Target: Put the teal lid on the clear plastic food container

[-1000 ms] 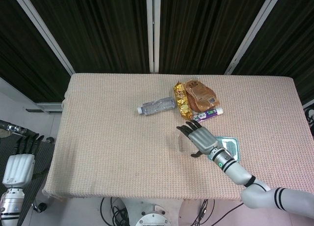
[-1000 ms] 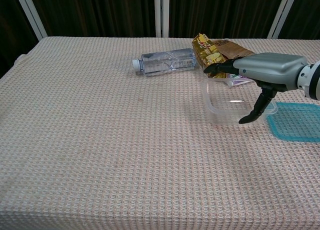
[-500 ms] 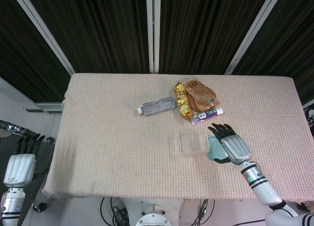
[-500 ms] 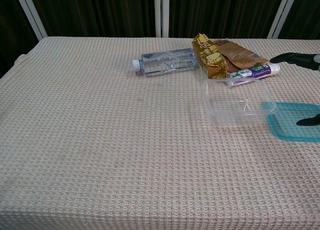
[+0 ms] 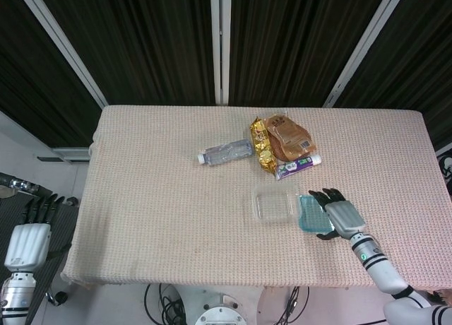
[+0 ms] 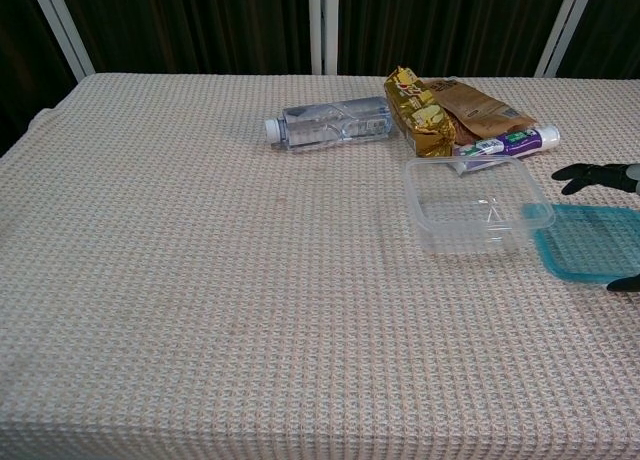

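Observation:
The clear plastic food container (image 5: pixel 274 204) (image 6: pixel 475 204) stands open-topped on the table, right of centre. The teal lid (image 5: pixel 309 213) (image 6: pixel 586 241) lies flat just to its right, its near corner tucked against the container's rim. My right hand (image 5: pixel 340 216) hovers over the lid's right side with fingers spread and nothing held; in the chest view only its dark fingertips (image 6: pixel 585 176) show at the right edge. My left hand (image 5: pixel 28 239) hangs off the table at the far left, fingers straight and empty.
Behind the container lie a toothpaste tube (image 6: pixel 507 142), a gold snack pack (image 6: pixel 421 112) and a brown pouch (image 6: pixel 475 105). A clear water bottle (image 6: pixel 328 123) lies on its side further left. The woven cloth (image 6: pixel 200 280) covers the table.
My right hand has drawn back from over the container to the right, over the lid's right side. The container and lid stay put. The left hand has not moved.

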You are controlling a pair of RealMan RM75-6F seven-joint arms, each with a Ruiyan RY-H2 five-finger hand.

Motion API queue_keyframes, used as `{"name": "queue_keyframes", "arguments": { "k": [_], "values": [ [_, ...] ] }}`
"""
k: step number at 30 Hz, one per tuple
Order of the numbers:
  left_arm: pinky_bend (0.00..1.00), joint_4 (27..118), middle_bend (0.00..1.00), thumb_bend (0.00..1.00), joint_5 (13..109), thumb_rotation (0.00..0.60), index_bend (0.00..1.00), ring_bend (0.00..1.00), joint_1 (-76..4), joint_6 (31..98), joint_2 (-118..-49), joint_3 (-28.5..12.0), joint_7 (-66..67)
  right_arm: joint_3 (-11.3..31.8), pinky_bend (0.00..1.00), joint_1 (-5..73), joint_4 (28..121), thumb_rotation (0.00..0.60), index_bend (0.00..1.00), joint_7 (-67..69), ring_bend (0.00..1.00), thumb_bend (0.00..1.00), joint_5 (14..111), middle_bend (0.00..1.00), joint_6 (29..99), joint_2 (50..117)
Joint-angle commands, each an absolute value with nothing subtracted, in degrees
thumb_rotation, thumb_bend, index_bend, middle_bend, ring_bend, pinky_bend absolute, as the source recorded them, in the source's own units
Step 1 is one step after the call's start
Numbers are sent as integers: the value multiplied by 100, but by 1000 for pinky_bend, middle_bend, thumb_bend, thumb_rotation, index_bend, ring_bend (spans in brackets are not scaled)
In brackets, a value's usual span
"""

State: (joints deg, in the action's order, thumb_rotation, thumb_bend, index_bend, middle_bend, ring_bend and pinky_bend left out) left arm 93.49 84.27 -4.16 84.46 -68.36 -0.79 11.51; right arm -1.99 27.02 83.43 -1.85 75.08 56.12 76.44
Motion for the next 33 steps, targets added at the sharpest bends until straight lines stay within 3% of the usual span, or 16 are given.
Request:
{"name": "queue_keyframes", "arguments": {
  "k": [1,15,19,22,25,33],
  "values": [
    [7,9351,34,6,8428,600,89,0,-414,8445,-6840,-77,1156,-165,0,2715,8301,600,0,-207,0,8,7491,126,5569,7660],
    [6,9454,34,5,8412,600,89,0,-404,8424,-6786,-69,1226,-94,0,2770,8043,600,0,-136,0,16,7380,134,5144,7723],
    [6,9465,34,6,8407,600,89,0,-405,8420,-6779,-74,1238,-48,0,2732,7997,600,7,-71,0,52,7425,222,5229,7746],
    [6,9476,35,5,8406,600,89,0,-406,8420,-6767,-76,1245,-22,0,2660,8073,600,86,50,0,115,7543,313,5410,7641],
    [6,9484,34,6,8397,600,89,0,-408,8405,-6760,-75,1248,-43,0,2621,8338,600,126,181,0,137,7681,349,5482,7300],
    [6,9575,34,5,8416,600,89,0,-360,8479,-6719,-57,1346,-154,0,2686,9893,600,134,234,0,151,8185,354,5496,5648]
  ]
}}
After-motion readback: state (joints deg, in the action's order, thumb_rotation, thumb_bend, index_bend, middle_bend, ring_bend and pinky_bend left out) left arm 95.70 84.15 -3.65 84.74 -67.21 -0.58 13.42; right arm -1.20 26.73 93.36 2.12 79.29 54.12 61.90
